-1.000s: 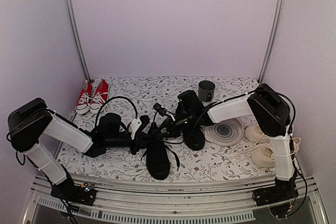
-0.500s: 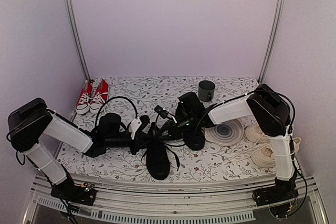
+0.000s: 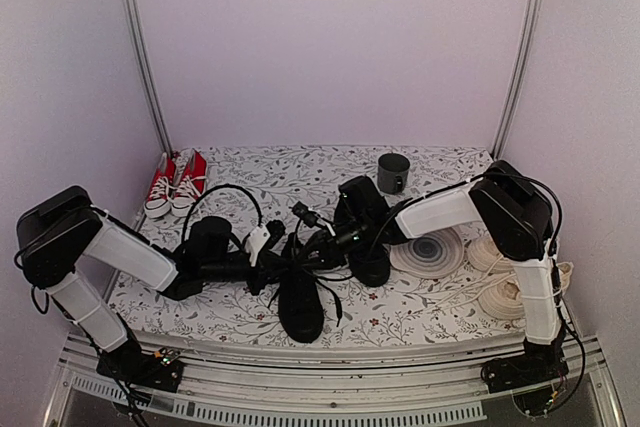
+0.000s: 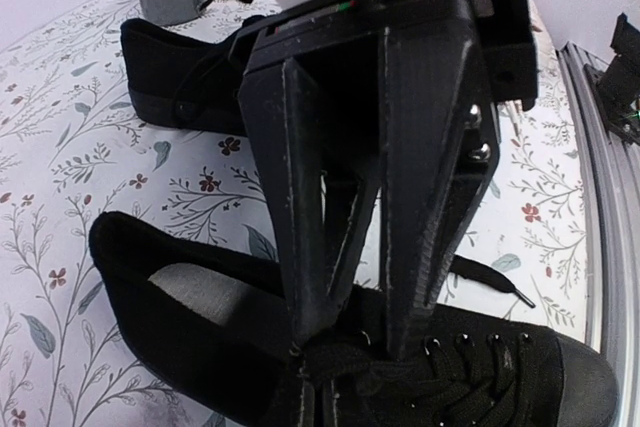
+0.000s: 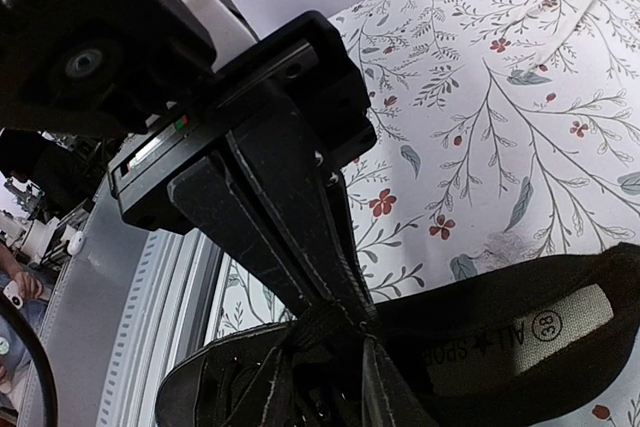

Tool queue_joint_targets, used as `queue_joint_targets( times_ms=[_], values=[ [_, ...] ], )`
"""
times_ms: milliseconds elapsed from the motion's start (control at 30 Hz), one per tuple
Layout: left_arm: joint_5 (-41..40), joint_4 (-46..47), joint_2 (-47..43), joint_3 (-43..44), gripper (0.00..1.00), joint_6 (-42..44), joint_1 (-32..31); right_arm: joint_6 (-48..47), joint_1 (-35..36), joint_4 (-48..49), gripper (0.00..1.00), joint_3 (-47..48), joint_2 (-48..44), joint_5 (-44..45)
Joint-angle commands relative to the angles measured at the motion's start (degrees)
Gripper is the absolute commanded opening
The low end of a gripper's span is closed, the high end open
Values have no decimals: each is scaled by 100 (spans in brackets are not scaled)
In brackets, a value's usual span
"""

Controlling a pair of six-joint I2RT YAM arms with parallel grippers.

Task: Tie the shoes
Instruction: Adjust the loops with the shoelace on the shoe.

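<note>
Two black shoes lie mid-table. The near shoe point(image 3: 300, 309) points its toe at the front edge, and the second shoe point(image 3: 371, 263) lies behind it to the right. My left gripper point(image 3: 282, 251) reaches in from the left and is shut on the near shoe's lace at the top eyelets point(image 4: 355, 352). A loose lace end point(image 4: 492, 284) trails onto the table. My right gripper point(image 3: 306, 246) comes in from the right, and its fingertips meet on the lace over the shoe's tongue point(image 5: 356, 323). The shoe's grey insole point(image 5: 520, 342) shows beside them.
Small red-and-white sneakers point(image 3: 175, 185) stand at the far left, a grey cup point(image 3: 393, 173) at the back. A white round disc point(image 3: 432, 250) and smaller round mats with cream cord point(image 3: 505, 282) lie at the right. A metal rail point(image 3: 330, 359) runs along the front edge.
My right gripper has shifted slightly left toward the near shoe's laces. The left arm and both shoes have stayed in place.
</note>
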Motion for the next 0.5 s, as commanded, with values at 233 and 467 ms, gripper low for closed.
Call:
queue_joint_targets(
  times_ms=[233, 467],
  values=[
    [-54, 236, 48, 117, 0, -59, 87, -165, 167, -318, 1, 173, -132, 323],
    [-114, 51, -137, 42, 8, 11, 84, -164, -50, -372, 1, 83, -438, 467]
  ],
)
